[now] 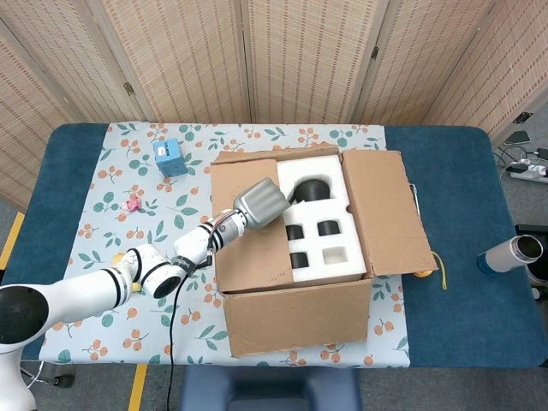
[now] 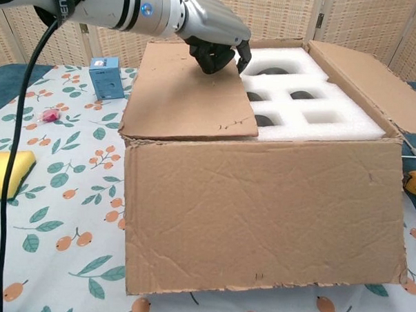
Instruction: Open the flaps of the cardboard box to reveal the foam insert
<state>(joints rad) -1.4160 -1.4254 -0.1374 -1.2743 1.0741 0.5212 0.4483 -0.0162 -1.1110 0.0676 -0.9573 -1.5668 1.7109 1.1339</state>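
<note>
The cardboard box (image 1: 295,321) (image 2: 261,213) stands in the middle of the table. Its right flap (image 1: 385,210) (image 2: 363,73) is folded outward. The left flap (image 1: 244,248) (image 2: 183,99) lies flat over the left part of the white foam insert (image 1: 342,201) (image 2: 334,116), whose dark cut-outs show. My left hand (image 1: 259,204) (image 2: 213,39) sits on the left flap's free edge, with its fingers curled down over that edge against the foam. My right hand appears in neither view.
A small blue box (image 1: 168,157) (image 2: 104,78) and a pink object (image 1: 133,205) lie on the floral cloth to the left. A yellow sponge (image 2: 7,175) sits near the left front. A bottle (image 1: 511,254) stands at the far right.
</note>
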